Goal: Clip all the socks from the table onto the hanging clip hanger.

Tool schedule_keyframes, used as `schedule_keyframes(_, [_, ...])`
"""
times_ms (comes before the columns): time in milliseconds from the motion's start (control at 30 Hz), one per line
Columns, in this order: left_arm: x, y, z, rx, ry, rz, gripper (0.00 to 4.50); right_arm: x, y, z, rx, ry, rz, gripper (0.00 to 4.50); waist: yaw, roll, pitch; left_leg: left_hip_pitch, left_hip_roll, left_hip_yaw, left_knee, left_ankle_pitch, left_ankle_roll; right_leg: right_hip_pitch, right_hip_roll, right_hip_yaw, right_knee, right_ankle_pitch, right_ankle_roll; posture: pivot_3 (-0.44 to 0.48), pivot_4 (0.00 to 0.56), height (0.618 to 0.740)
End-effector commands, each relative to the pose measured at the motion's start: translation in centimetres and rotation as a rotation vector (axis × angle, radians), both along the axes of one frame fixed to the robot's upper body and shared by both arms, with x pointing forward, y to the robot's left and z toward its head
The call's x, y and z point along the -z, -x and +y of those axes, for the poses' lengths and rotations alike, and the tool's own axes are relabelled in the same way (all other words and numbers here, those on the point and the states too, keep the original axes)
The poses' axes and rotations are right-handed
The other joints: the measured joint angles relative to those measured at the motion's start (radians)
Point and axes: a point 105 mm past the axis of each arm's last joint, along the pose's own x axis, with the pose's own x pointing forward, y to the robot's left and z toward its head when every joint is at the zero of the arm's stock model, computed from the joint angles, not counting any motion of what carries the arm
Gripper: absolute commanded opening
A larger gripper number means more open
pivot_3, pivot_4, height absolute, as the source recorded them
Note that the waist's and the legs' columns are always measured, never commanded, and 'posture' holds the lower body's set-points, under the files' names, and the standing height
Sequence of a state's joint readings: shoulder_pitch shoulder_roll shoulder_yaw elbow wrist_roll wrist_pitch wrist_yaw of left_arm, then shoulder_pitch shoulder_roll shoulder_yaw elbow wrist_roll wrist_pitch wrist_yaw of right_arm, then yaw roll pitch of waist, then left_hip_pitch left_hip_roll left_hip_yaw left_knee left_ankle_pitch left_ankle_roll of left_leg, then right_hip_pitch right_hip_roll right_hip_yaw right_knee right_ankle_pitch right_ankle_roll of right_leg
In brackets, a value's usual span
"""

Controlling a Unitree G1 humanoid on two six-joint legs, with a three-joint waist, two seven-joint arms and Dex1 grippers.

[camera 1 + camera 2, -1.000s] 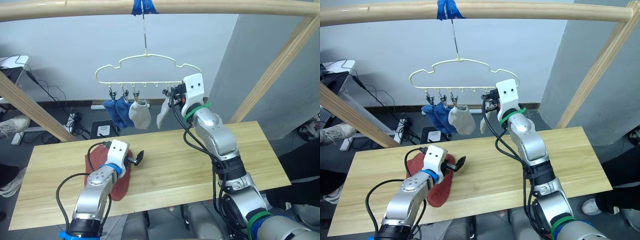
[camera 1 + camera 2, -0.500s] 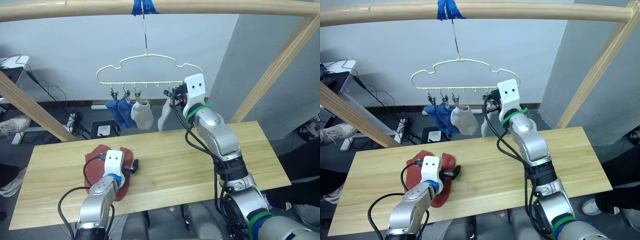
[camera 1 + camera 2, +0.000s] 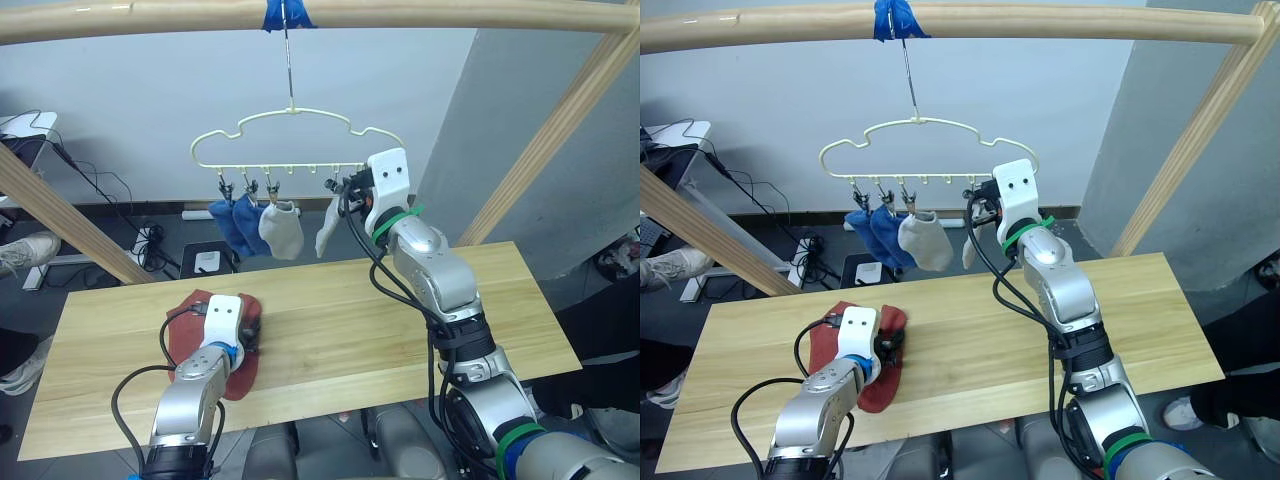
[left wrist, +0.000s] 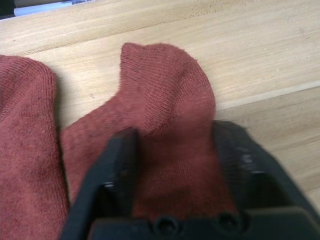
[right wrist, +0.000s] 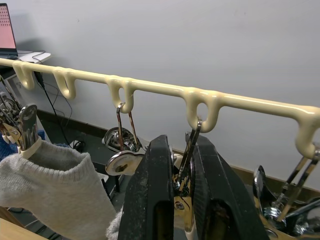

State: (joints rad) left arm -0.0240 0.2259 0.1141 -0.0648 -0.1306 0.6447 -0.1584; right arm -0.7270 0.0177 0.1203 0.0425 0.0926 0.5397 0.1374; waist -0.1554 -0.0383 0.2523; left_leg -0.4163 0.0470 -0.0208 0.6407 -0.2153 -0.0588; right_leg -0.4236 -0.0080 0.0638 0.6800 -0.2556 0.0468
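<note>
From the head camera I saw the pale yellow hanger (image 3: 295, 140) hooked on a wooden pole (image 3: 300, 14) under a strip of blue tape (image 3: 288, 14). Four socks hung from its row of clips: two blue socks (image 3: 234, 224) at the left, a grey sock (image 3: 279, 229) beside them, and a second grey sock (image 3: 327, 226) further right. My right end effector (image 3: 345, 187) was raised to the hanger's right end, at the clip above that second grey sock. Two red socks (image 3: 205, 340) lay on the near left part of the tabletop (image 3: 400, 320). My left end effector (image 3: 249, 332) was down on them, its fingers pointing right.

Through the left wrist camera, the left end effector (image 4: 172, 150) was half closed and still closing, with one dark finger (image 4: 117, 165) on each side of a raised fold of the nearer red sock (image 4: 165, 120). The fingers had not come together on the cloth. The other red sock (image 4: 27, 130) lay just beside it, flat on the wood.

Through the right wrist camera, the right end effector (image 5: 180, 195) was clenched on a metal clip (image 5: 190, 150) that hung from a loop of the hanger's lower bar (image 5: 165, 90). The two fingers pressed the clip's handles from both sides. The first grey sock (image 5: 55, 180) hung from another clip further along the bar, and one free clip (image 5: 125, 145) dangled between.
</note>
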Motion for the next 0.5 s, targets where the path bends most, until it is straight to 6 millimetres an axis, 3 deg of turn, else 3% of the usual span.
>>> schedule_keyframes(33, [1.1, 0.7, 0.0, 0.008, -0.015, 0.046, 1.13, -1.6, 0.7, 0.3, -0.020, -0.016, -0.058, 0.13, 0.000, 0.000, 0.000, 0.000, 0.000, 0.000, 0.000, 0.000, 0.000, 0.000, 0.000, 0.000, 0.000, 0.000, 0.000, -0.185, 0.237, 0.740])
schedule_keyframes(167, [0.8, 0.5, -0.3, 0.036, -0.025, 0.014, 0.01, -1.5, 0.7, 0.3, -0.021, -0.016, -0.055, 0.13, 0.000, 0.000, 0.000, 0.000, 0.000, 0.000, 0.000, 0.000, 0.000, 0.000, 0.000, 0.000, 0.000, 0.000, 0.000, -0.187, 0.238, 0.740])
schedule_keyframes(333, [-2.4, -0.7, -3.6, 0.243, -0.098, -0.206, 0.00, -1.6, 0.7, 0.2, -0.016, -0.020, -0.054, 0.13, 0.000, 0.000, 0.000, 0.000, 0.000, 0.000, 0.000, 0.000, 0.000, 0.000, 0.000, 0.000, -0.001, 0.000, 0.000, -0.187, 0.238, 0.740])
schedule_keyframes(500, [-6.0, -1.2, -9.1, 0.476, -0.118, -0.438, 0.00, -2.1, 0.8, 0.0, -0.010, -0.027, -0.061, 0.13, 0.001, 0.000, 0.000, -0.001, 0.000, 0.001, -0.001, 0.000, 0.000, -0.001, -0.001, 0.001, -0.002, 0.001, -0.002, -0.202, 0.239, 0.740])
